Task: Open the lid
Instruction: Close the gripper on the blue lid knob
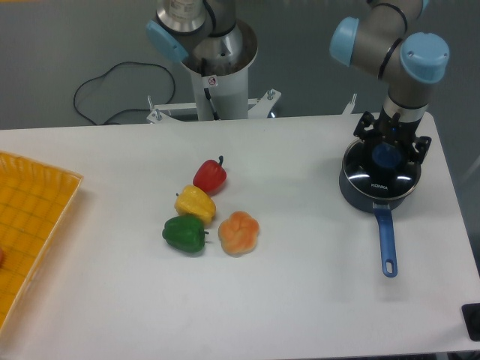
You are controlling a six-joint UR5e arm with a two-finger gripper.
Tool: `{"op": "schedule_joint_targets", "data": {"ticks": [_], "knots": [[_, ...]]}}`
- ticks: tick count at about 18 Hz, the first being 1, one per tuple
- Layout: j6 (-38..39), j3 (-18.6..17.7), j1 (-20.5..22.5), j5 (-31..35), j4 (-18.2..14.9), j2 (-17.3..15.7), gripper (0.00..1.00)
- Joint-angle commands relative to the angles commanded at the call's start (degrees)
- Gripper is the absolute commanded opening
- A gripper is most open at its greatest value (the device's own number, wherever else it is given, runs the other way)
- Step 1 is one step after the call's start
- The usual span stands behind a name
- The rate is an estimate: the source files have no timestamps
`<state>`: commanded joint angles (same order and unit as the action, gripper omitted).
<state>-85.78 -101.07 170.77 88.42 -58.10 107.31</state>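
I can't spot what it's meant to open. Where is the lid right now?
The round dark glass lid with a blue knob sits on the dark blue long-handled saucepan at the table's right side, directly under the gripper.

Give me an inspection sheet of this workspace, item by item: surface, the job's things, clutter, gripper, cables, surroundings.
Surface: white table, no spills seen.
Job's things: lid sits on the saucepan at the right, not lifted; blue knob at its centre.
Clutter: red pepper, yellow pepper, green pepper and orange pepper mid-table; yellow tray at the left edge.
Gripper: gripper is down over the knob; whether the fingers have closed on it cannot be told.
Cables: black cable looped behind the table.
Surroundings: grey floor, arm pedestal behind.
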Motion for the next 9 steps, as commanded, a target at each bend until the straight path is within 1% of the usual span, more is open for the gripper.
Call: {"op": "schedule_joint_targets", "data": {"ticks": [2, 6, 9], "knots": [[0.0, 0.0, 0.0, 0.1, 0.0, -0.1, 0.8], [0.0, 0.0, 0.0, 0.1, 0.0, -0.1, 0.66], [0.0, 0.0, 0.1, 0.1, -0.1, -0.1, 0.59]]}}
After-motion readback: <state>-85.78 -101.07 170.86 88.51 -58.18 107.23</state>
